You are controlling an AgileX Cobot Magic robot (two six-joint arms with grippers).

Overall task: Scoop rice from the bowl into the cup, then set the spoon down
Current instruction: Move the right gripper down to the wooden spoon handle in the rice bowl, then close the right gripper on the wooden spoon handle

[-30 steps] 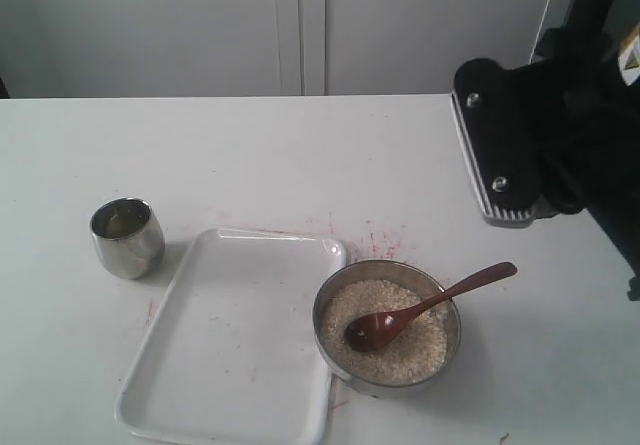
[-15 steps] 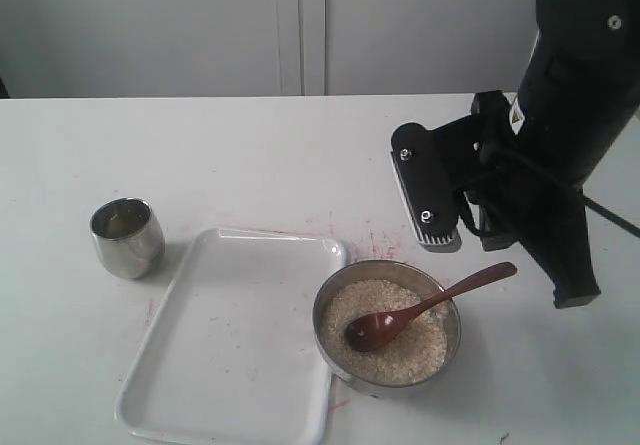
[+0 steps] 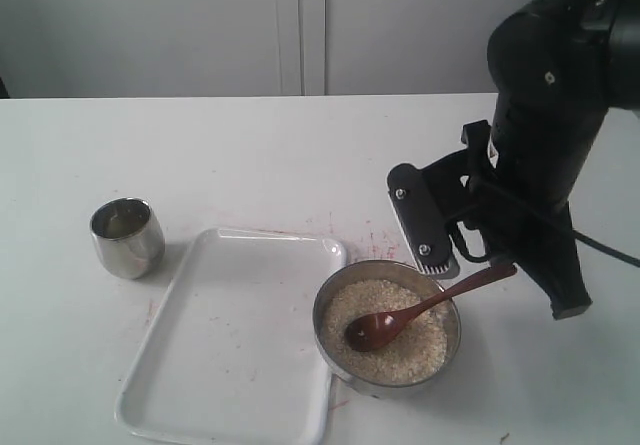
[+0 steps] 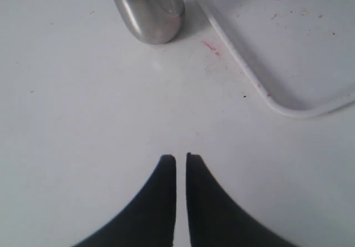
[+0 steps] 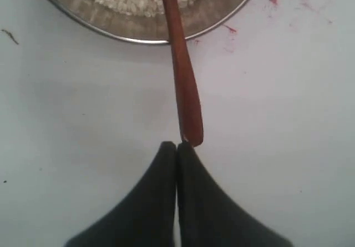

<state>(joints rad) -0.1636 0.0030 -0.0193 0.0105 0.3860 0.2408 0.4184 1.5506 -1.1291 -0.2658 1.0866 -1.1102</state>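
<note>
The spoon point(image 3: 375, 330) lies in the bowl point(image 3: 385, 264), its scoop on the rice point(image 3: 400, 357) and its handle reaching up-right over the rim. The right claw point(image 3: 568, 303) hangs just over the handle's end. At the left of the frame the cup point(image 3: 127, 237) stands beside a white tray point(image 3: 230, 365) on the worktop point(image 3: 200, 155).
</note>
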